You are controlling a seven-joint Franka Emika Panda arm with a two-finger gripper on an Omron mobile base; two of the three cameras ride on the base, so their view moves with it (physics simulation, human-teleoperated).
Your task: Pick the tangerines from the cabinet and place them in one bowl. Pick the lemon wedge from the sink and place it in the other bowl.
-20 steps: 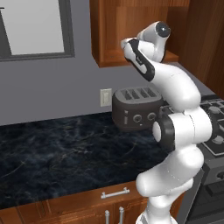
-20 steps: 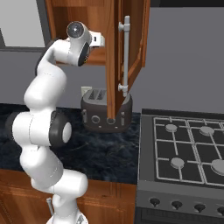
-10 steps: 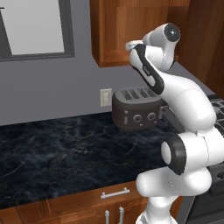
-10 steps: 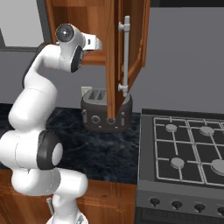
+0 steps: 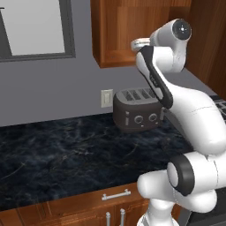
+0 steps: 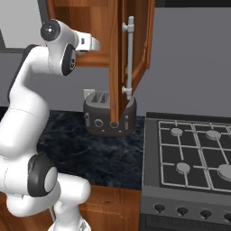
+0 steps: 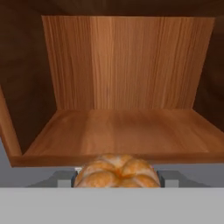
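Reddish-brown wood filled the background where the cabinet (image 7: 127, 78) stood with its shelf bare, and right at its front edge a bread roll (image 7: 116, 172) sat between the fingers of the gripper (image 7: 116, 178), clasped on both sides. Up at the cabinet's base, the white arm (image 5: 185, 110) held its hand level. Below it, the dark toaster (image 5: 137, 109) rested on the black marble counter (image 5: 62, 150), with the stove (image 6: 194, 153) just beside the open cabinet door (image 6: 118, 58).

bread roll (image 7: 116, 171): orange-tan, pale top | cabinet (image 7: 127, 65): reddish-brown wood grain | toaster (image 5: 138, 110): dark grey | counter (image 5: 66, 150): black marbled
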